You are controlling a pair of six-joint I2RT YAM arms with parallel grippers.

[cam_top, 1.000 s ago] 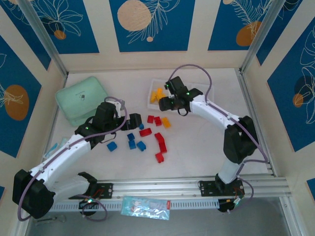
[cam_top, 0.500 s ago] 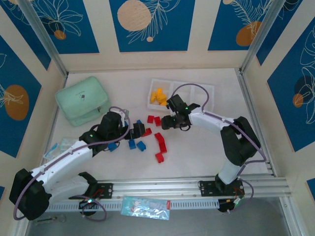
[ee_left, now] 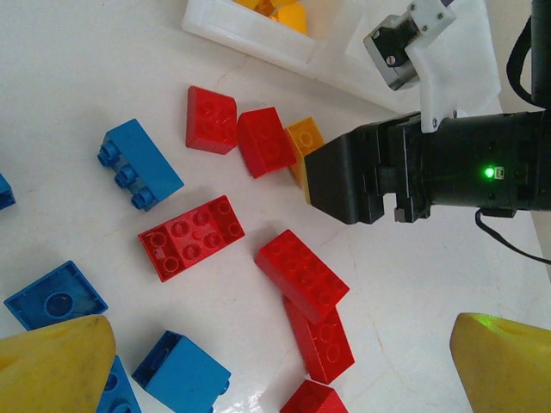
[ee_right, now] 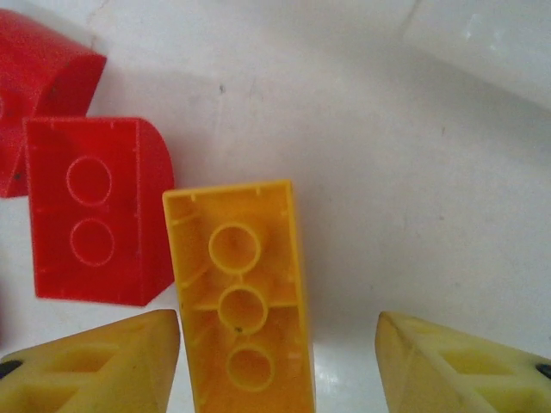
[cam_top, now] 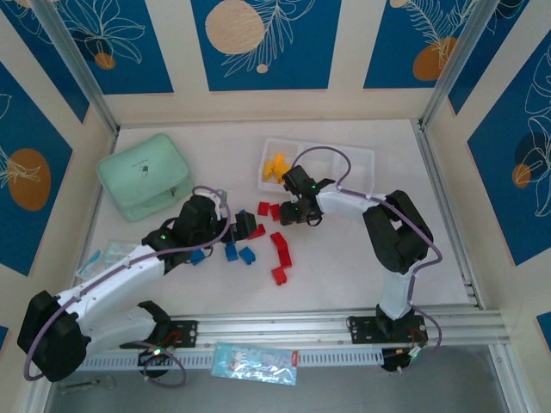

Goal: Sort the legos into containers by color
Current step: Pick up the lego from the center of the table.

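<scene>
Light falls bright and even from above onto the white table (cam_top: 344,258), and my arms throw only soft, pale shadows on it. In my left wrist view, glare shines on the near table surface beside a blue brick (ee_left: 181,374). Close to my right lens, my right fingertips (ee_right: 86,366) blur at their edges, while the yellow brick (ee_right: 241,335) is sharp. From overhead, the frame posts (cam_top: 73,64) lean outward.

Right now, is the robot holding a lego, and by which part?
Nothing is held. The right end effector is open around an upside-down yellow brick, not clamped on it. The left end effector is open too.
</scene>
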